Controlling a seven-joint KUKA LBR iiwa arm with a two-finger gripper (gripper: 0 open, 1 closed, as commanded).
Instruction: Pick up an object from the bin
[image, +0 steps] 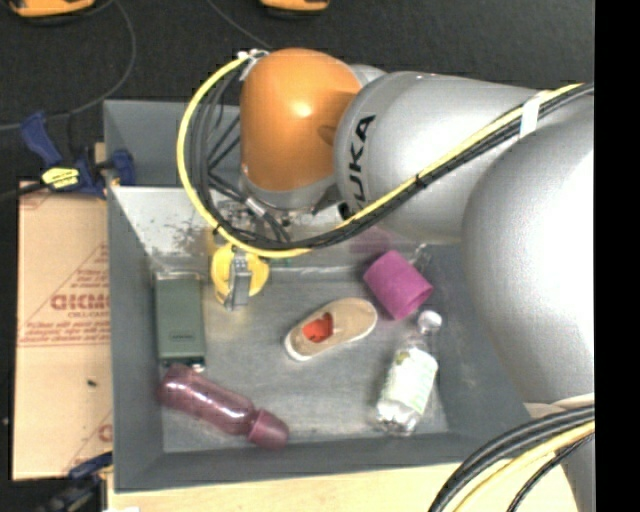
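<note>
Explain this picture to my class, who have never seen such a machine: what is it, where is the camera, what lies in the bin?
It is a robot arm, silver with an orange cover, photographed from above and slightly sideways. It reaches from the right into a grey metal bin. Its gripper is down at a yellow object near the back left; whether it grips it cannot be seen. Also inside: a grey-green box, a purple bottle, a beige shoe, a magenta block, a clear bottle.

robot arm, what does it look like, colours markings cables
The arm has fat, rounded silver-grey links with black KUKA lettering near the wrist. An orange dome-shaped cover caps the wrist. A yellow cable runs along the arm and loops round the cover, with black cables bundled inside that loop.
</note>
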